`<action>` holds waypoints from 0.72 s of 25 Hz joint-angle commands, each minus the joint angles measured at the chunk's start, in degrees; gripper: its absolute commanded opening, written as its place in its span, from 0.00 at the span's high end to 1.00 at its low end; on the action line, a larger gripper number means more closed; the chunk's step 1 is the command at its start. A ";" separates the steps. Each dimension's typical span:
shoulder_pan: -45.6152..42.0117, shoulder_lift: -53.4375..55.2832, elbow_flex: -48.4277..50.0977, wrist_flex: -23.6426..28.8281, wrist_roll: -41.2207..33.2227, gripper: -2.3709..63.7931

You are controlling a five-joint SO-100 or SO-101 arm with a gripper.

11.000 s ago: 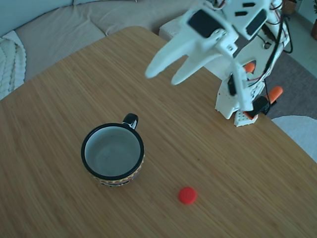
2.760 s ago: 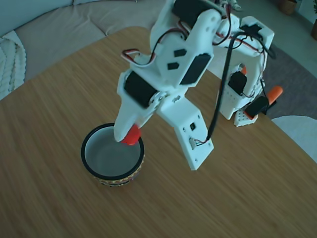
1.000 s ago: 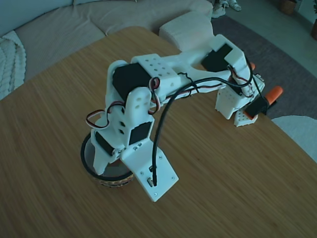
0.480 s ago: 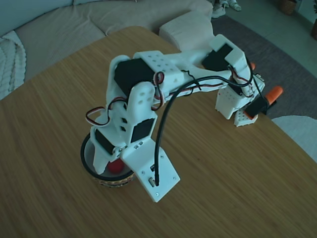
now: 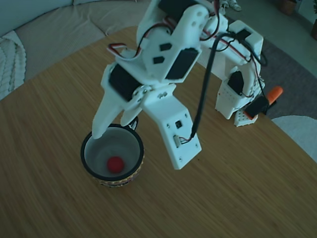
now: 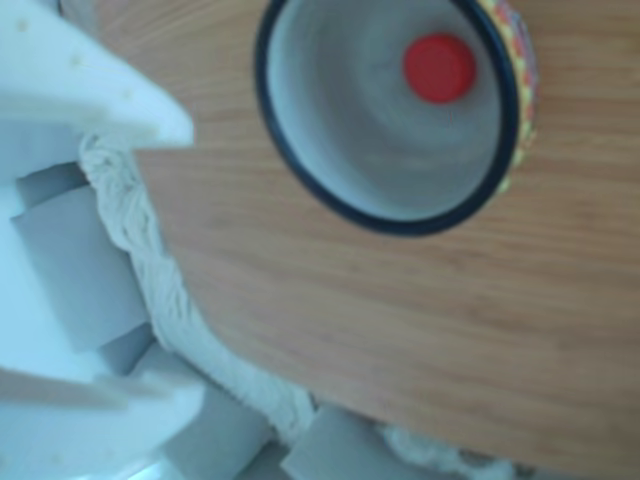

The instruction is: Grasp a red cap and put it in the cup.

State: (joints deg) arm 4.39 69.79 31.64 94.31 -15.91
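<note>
The red cap (image 5: 115, 164) lies flat on the pale bottom of the cup (image 5: 84, 157), a black-rimmed mug with a patterned band on the wooden table. My gripper (image 5: 113, 127) hangs open just above the mug's far rim, holding nothing, and one long white finger (image 5: 100, 121) points down at that rim. In the other view the cap (image 6: 439, 67) rests loose inside the cup (image 6: 417, 226) at the top. The gripper (image 6: 192, 268) stands half open at the left, with its white fingers (image 6: 95, 95) clear of the mug.
The arm's white base (image 5: 237, 101) is clamped at the table's right edge with orange clamp handles (image 5: 275, 92). A grey sofa (image 5: 59, 25) lies beyond the far edge. In the other view a knitted white blanket (image 6: 130, 235) and grey cushions show below the table edge.
The gripper, low inside the cup half a second ago, has risen above the rim. The red cap it carried earlier has been let go and now lies loose in the cup.
</note>
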 commanded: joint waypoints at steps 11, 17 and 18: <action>-6.59 31.55 25.05 3.87 0.53 0.57; -12.04 43.86 37.18 3.87 0.53 0.57; -12.83 45.35 38.94 3.87 0.53 0.57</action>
State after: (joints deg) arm -7.29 111.36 68.73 94.31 -15.91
